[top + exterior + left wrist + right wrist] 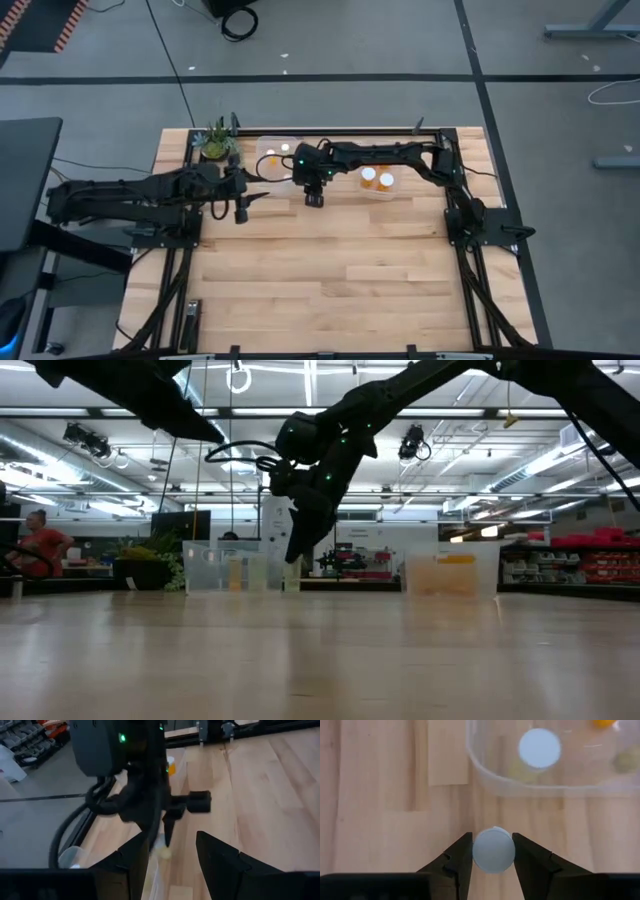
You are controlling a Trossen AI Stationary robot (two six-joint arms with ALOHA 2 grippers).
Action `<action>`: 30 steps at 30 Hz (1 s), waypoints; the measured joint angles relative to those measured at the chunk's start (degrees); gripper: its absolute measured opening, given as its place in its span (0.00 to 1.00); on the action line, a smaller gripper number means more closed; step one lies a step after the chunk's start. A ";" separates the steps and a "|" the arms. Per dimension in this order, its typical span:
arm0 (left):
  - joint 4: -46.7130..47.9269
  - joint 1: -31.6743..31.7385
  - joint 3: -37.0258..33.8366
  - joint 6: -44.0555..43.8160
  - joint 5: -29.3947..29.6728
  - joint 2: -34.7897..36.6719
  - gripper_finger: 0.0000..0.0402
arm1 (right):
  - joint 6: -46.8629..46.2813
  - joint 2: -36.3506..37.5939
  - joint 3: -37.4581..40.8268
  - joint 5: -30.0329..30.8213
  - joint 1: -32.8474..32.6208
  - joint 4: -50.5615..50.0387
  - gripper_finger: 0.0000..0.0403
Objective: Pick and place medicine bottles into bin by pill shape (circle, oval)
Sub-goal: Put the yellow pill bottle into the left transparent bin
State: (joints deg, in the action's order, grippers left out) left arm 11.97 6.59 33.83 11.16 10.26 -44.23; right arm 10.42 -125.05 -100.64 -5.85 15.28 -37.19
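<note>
The right hand (pixel 493 851) was clamped on one white-capped bottle (pixel 493 852) just short of the clear bin (pixel 485 772) ahead, which already held others, while the left hand (pixel 172 852) waited open alongside.

The left gripper (pixel 172 857) sits with its two dark fingers spread apart over the wooden table (pixel 265 805). Just ahead hangs the right gripper (pixel 165 832), green light glowing, a pale bottle (pixel 163 851) blurred at its tip. An amber bottle (pixel 171 766) shows beyond.
</note>
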 joint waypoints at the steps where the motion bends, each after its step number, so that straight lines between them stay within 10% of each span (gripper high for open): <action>1: -0.77 0.00 0.01 0.02 -0.01 -0.77 0.43 | -0.27 0.02 0.00 0.02 -0.16 -0.68 0.34; 30: -1.71 -0.02 -0.03 1.54 0.00 -4.52 0.43 | 0.19 7.57 0.13 4.13 -0.42 -5.66 0.54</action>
State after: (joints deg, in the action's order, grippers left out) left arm 10.26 6.57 33.80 12.70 10.26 -48.75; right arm 10.61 -117.49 -100.51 -1.71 14.87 -42.85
